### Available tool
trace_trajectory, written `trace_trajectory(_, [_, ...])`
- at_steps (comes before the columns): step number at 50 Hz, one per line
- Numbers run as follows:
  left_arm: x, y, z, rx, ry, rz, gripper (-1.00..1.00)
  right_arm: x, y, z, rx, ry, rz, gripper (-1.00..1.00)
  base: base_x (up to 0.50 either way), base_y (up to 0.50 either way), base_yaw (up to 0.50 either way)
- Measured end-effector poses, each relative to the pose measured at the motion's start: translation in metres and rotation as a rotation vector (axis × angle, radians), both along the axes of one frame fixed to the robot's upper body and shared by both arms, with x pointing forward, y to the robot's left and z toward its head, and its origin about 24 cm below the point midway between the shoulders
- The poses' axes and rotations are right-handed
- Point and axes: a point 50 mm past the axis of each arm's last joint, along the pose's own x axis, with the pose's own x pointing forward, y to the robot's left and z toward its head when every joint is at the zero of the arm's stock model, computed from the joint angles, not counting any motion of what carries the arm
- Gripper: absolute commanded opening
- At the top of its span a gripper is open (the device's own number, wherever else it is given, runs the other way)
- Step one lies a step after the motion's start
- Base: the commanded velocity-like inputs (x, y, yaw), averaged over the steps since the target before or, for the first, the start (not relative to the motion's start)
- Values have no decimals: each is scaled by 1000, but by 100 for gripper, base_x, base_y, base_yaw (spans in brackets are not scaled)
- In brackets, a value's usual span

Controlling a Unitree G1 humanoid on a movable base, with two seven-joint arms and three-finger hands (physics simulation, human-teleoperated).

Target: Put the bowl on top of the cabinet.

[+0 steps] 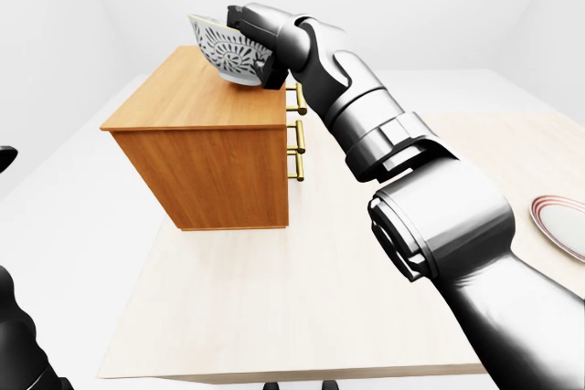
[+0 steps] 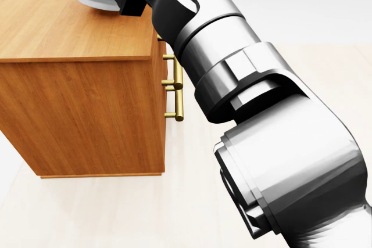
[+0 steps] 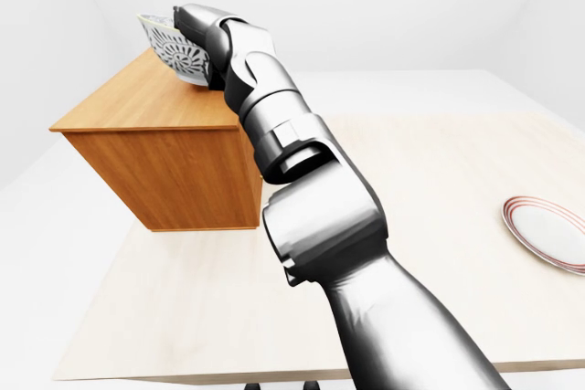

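Sim test room, not a real home: blank white walls and floor, flat render lighting. Only furnishings were a pale wood table (image 1: 274, 299), a small wooden cabinet (image 1: 210, 152) with brass handles (image 1: 296, 134), and a red-rimmed plate (image 3: 548, 230).

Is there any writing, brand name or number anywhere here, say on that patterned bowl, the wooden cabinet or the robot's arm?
None: no readable text in any view.
The bowl carries only a dark floral pattern, no letters.
The cabinet is plain wood with brass handles, unlabelled.
The right hand and its arm are bare metal, unmarked.
The plate shows only red rim lines.
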Motion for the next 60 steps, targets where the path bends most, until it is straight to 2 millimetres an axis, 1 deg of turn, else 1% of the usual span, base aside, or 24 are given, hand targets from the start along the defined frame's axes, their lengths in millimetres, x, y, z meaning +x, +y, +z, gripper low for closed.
trace_trajectory(7, [0,0,0,0,-1,-1,100,0,-1,0,5,0,0,-100,0,0,0])
trace_trajectory(8, [0,0,0,0,-2,-1,100,0,-1,0,6,1,1,-76,0,0,0])
trace_trajectory(9, [0,0,1,0,-3,-1,100,0,-1,0,9,-2,1,-15,0,0,0])
trace_trajectory(10, [0,0,1,0,-4,-1,100,0,-1,0,13,-2,1,13,0,0,0])
trace_trajectory(11, [0,0,1,1,-4,-1,100,0,-1,0,17,1,2,47,0,0,0])
trace_trajectory(12, [-1,0,1,1,-4,-1,100,0,0,-1,21,4,2,70,0,0,0])
trace_trajectory(13, [-1,0,1,1,-5,-1,100,1,0,-2,23,7,3,75,0,0,0])
trace_trajectory(14, [-1,0,1,1,-5,-1,100,1,0,-2,26,8,4,92,0,0,0])
trace_trajectory(15, [-1,0,1,1,-5,-1,100,1,0,-2,29,10,4,98,0,0,0])
trace_trajectory(21, [0,0,1,1,-3,-1,100,0,0,0,53,11,10,100,0,0,0])
trace_trajectory(27, [0,0,0,1,-2,-1,100,-4,3,13,105,-10,28,100,0,0,0])
trace_trajectory(30, [0,0,0,1,-1,-2,100,-8,6,26,137,-33,44,100,0,0,0])
trace_trajectory(38, [0,0,0,1,-2,-1,100,-27,16,66,208,-122,100,100,0,0,0])
trace_trajectory(45, [0,-1,0,2,-2,-1,100,-50,26,103,262,-204,165,100,0,0,0])
trace_trajectory(50, [0,-1,1,2,-3,-1,100,-71,33,131,315,-266,222,100,0,0,0])
trace_trajectory(51, [0,-1,1,2,-4,-1,100,-73,33,135,332,-273,232,100,0,0,0])
trace_trajectory(60, [0,-1,1,3,-4,-1,100,-76,27,143,433,-279,258,100,0,0,0])
